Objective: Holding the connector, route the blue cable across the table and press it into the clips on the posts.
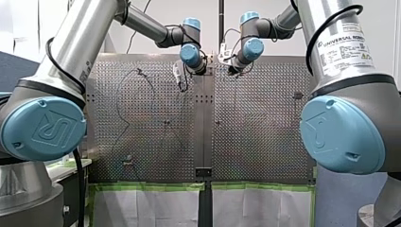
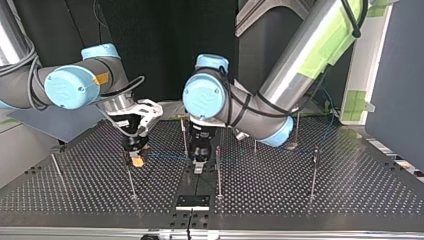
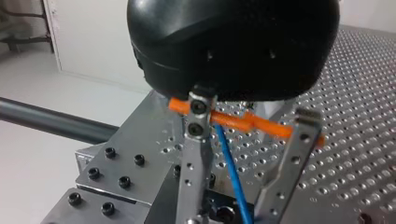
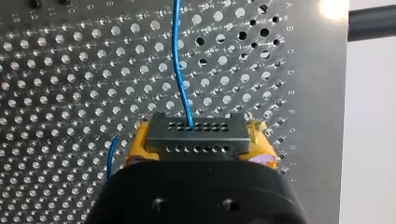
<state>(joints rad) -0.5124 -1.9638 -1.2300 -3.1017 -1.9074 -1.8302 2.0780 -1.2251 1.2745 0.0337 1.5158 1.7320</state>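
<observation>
The connector [image 4: 196, 136] is held square between the yellow pads [image 4: 138, 148] of the right gripper [image 2: 136, 159], pinched by its flanks, with its rows of small holes facing the wrist camera. The blue cable [image 4: 180, 60] is seen leaving its upper face and running out over the perforated table [image 2: 325, 195].

At the left gripper [image 2: 198, 162] the metal fingers [image 3: 195, 168] are spread, and the cable is threaded loosely through the gap between them. No squeeze on it can be made out. Both grippers are placed close to the table's middle seam, toward the edge away from the arm bases, and a faint blue line is stretched between them in the top view.

The cable is judged thin, light and limp, with a springy kink just ahead of the connector. It will sag and wander unless light tension is kept, and it could slip through bare metal. The connector is rigid, so it is the sound place for a hold. The cable is better guided than gripped, and taken close to a post when it is pressed in.

Slim posts [image 2: 218, 170] are stood about the table. Their clips are too small to be read, so which are filled cannot be told
</observation>
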